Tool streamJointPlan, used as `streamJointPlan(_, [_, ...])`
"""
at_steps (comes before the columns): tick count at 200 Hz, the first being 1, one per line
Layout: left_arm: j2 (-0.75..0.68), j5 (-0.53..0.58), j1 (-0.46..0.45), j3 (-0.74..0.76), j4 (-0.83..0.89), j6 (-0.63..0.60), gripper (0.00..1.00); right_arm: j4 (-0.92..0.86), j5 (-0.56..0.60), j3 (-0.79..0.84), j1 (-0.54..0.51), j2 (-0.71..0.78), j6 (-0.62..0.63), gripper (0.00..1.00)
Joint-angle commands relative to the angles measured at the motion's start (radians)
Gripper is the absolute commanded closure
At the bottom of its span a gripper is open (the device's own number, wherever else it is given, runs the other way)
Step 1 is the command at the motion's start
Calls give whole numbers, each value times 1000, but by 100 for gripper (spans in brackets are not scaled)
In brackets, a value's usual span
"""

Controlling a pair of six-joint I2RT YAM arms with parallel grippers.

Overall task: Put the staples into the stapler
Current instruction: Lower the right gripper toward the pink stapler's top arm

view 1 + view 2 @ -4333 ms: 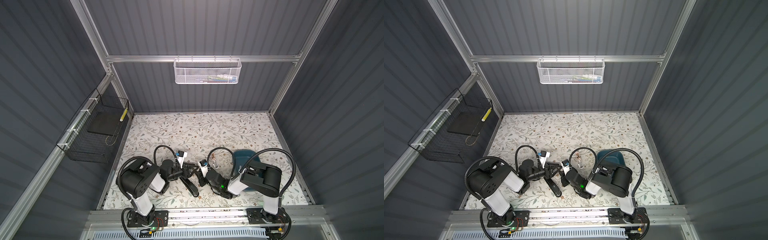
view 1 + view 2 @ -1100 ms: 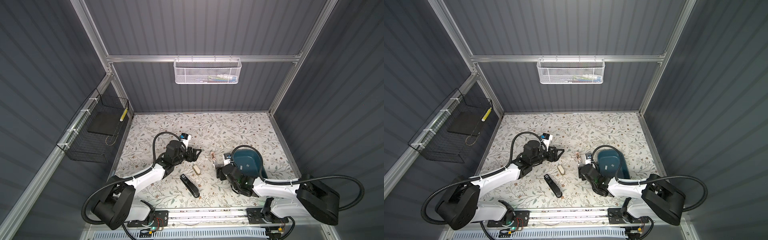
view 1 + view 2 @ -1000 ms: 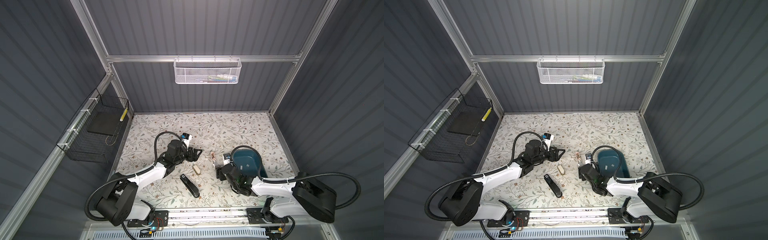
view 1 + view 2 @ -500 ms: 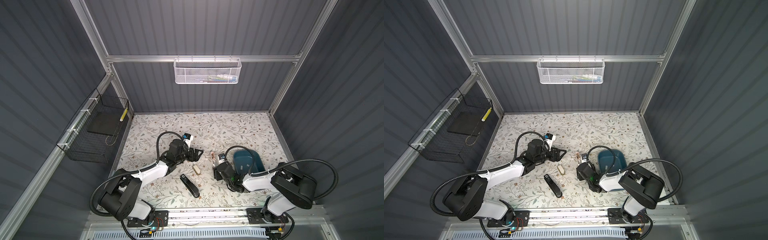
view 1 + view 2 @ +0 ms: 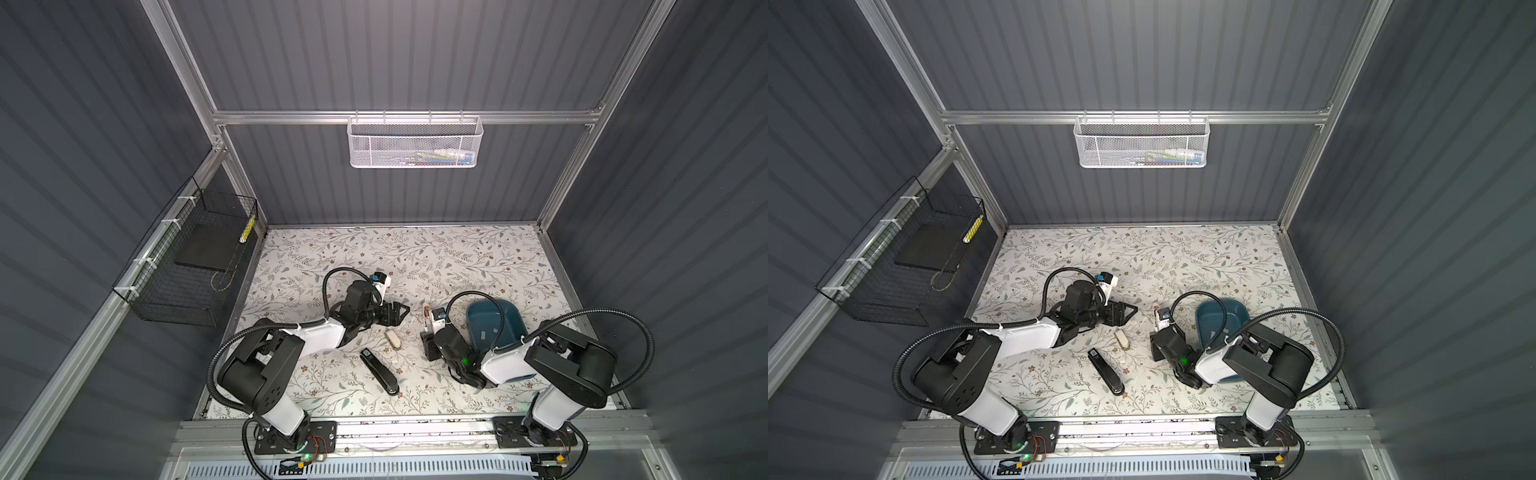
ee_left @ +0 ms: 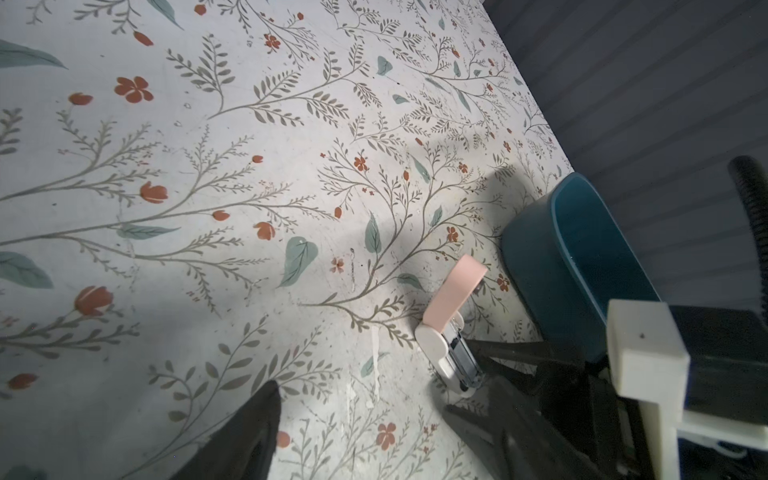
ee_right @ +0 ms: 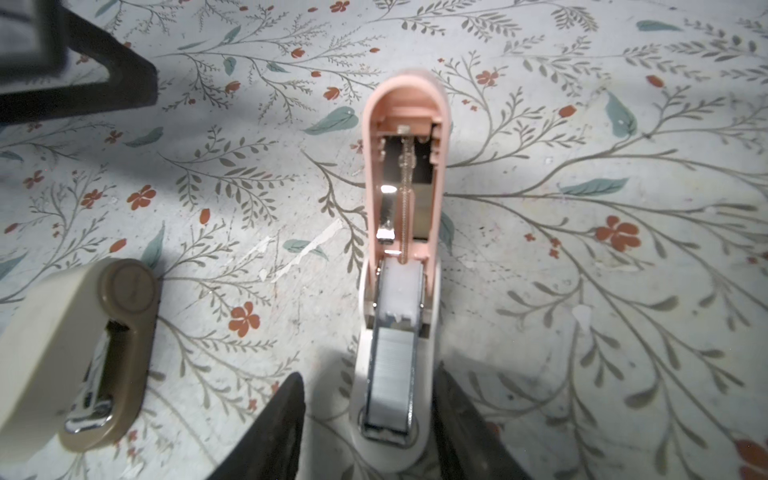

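**Front of the bench: staples (image 7: 388, 382) sit in the open pink stapler (image 7: 403, 89)**

Left of centre, the left gripper (image 5: 402, 315) hangs with jaws wide and nothing between them. Just beside it lies a beige stapler (image 5: 393, 338), and a black stapler (image 5: 379, 371) lies nearer the front edge. The right gripper (image 7: 365, 372) straddles the pink stapler's base, jaws apart, with a gap on one side. A blue tub (image 5: 509, 328) stands near the bench's right edge.

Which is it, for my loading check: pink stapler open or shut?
Open: the pink stapler has its lid swung up, baring staples in its channel.
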State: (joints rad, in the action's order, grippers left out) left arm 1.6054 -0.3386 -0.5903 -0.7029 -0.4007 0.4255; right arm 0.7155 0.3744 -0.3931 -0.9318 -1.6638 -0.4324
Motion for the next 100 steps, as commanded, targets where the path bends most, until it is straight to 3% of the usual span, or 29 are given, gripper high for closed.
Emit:
streamJointPlan(1, [14, -32, -6, -35, -37, 16, 21, -40, 0, 47, -17, -31, -9, 48])
streamJointPlan(50, [25, -31, -8, -48, -33, 19, 21, -45, 39, 45, -37, -56, -9, 63])
streamJointPlan(100, [36, -8, -8, -47, -44, 42, 21, -21, 34, 45, -71, -44, 24, 70])
